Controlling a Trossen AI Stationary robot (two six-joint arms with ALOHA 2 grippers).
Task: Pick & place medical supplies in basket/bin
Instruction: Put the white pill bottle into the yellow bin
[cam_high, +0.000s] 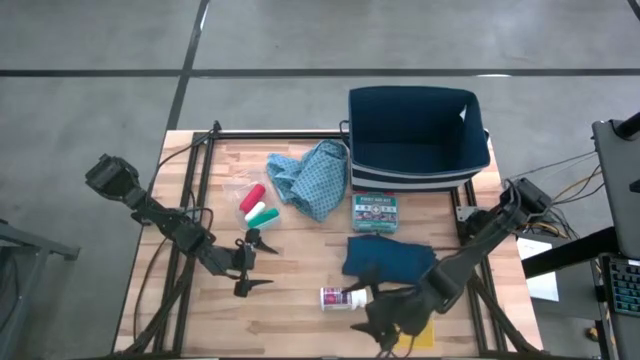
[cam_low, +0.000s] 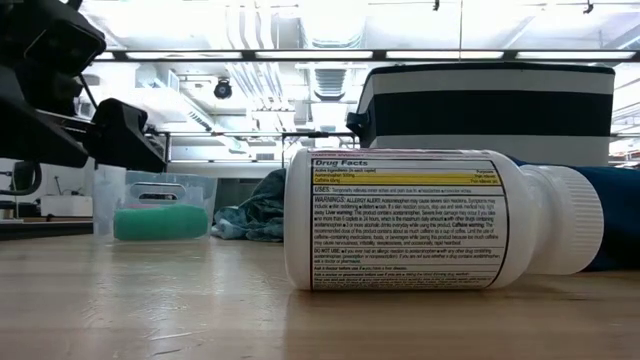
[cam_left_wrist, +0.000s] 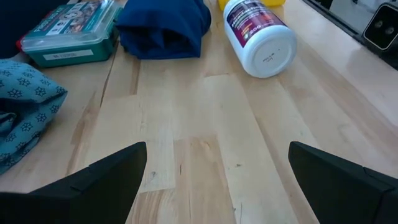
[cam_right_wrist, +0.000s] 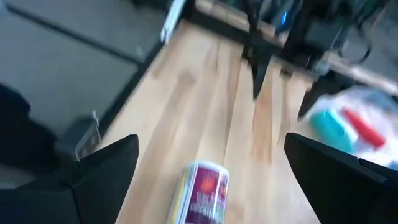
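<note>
My right hand (cam_high: 372, 318) is wide apart, well above the white pill bottle (cam_high: 341, 297). It's hard, smooth and might roll, so I'd pinch its round middle.

Left gripper (cam_high: 252, 262) hovers low with fingers spread wide; right gripper (cam_high: 376, 320) (also spread) hangs opposite, facing it.

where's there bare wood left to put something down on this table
Bare wood lies between the left gripper and the pill bottle, and behind the cylinders. It is crowded in front of the basket: patterned cloth, small box, teal cloth.
</note>
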